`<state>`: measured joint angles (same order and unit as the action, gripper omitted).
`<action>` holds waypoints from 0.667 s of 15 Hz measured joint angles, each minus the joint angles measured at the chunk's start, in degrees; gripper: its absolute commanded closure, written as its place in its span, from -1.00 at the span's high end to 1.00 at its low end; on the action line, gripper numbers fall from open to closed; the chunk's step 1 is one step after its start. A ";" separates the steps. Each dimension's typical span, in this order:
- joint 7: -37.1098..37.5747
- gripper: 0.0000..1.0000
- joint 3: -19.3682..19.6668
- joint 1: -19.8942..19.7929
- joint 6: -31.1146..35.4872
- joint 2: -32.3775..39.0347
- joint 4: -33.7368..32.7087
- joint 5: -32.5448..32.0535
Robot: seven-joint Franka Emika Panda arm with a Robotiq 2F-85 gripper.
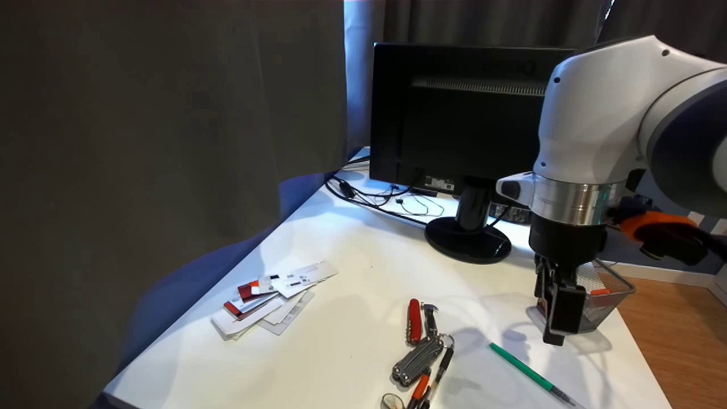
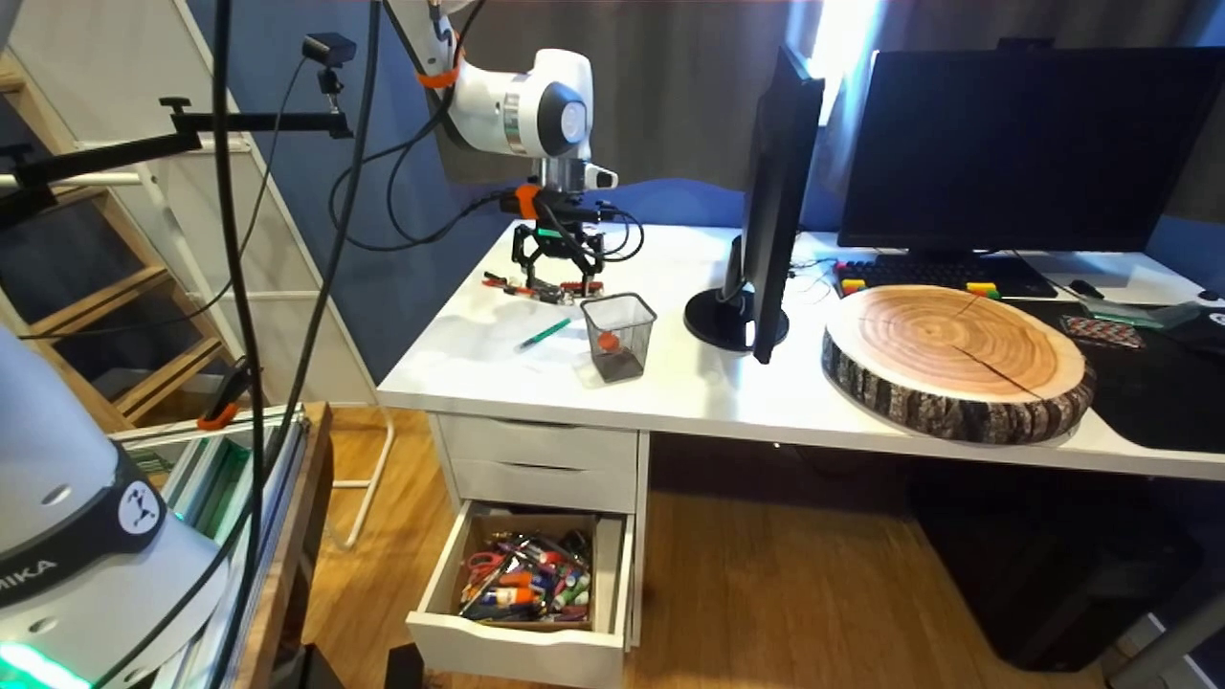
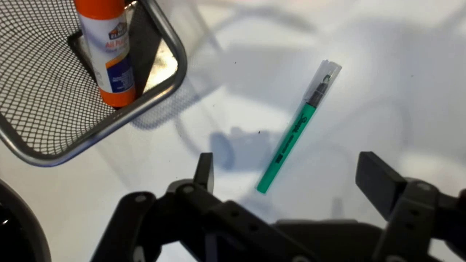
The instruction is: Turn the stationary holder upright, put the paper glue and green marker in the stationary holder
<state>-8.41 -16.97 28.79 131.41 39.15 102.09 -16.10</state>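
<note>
- Upper left of the wrist view: the wire-mesh stationery holder (image 3: pixel 120 118), upright, mouth up, with the Elmer's glue stick (image 3: pixel 109 51) inside; by my judgement those two steps are done.
- Lower centre: one finger (image 3: pixel 204 169) of the gripper (image 3: pixel 288 167), which hangs above the white desk (image 3: pixel 429 109) with its fingers wide apart and nothing grasped.
- Centre: the green marker (image 3: pixel 297 127), loose on the desk, outside the holder. In the frame its butt end appears between the fingers, nearer the lower-centre one; the rest runs ahead of them, long axis slanting to the capped tip at upper right. The coming grasp turns on this: probably a shift up-frame to mid-barrel, a slight turn to close square across it, then descent.
- Lower right: the opposite finger (image 3: pixel 378 182), well apart from the marker.
- Counts, left to right in an exterior view: one red pocketknife (image 1: pixel 414 322), one silver multitool (image 1: pixel 418 361), one green marker, one gripper, one holder, one glue stick inside.
</note>
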 measured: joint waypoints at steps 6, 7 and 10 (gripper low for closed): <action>5.26 1.00 0.10 0.14 9.48 4.50 0.03 0.21; 5.82 0.96 0.28 0.30 10.95 5.11 0.03 0.21; 7.44 0.39 1.73 1.51 13.46 6.56 -0.01 0.20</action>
<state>-0.97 -15.24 30.31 144.87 45.72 102.09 -15.90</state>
